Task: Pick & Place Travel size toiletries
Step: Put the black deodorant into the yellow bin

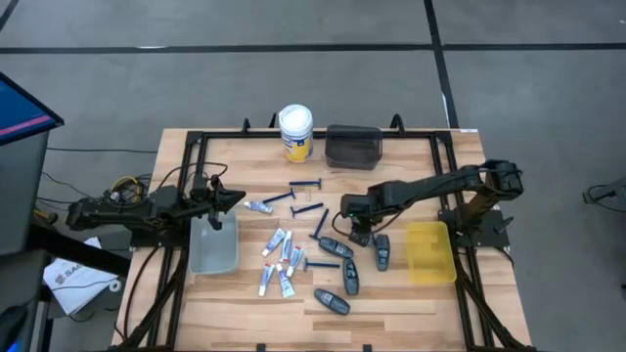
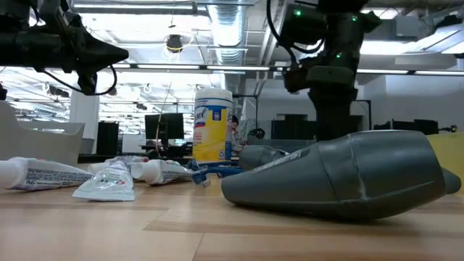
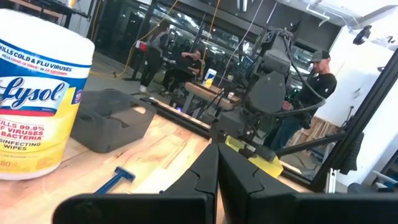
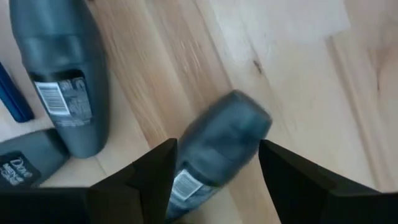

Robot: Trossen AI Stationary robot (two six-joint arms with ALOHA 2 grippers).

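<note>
The right gripper is reaching down over the wooden table with its two fingers standing apart. One dark grey pod is lying between those fingers, and I cannot tell if they are touching it. Another pod is resting just beside it. The little tubes and blue razors are lying farther off. The left gripper is waiting above the clear tray, fingers pressed together.

Tubes, razors, grey pods, scattered mid-table
</note>
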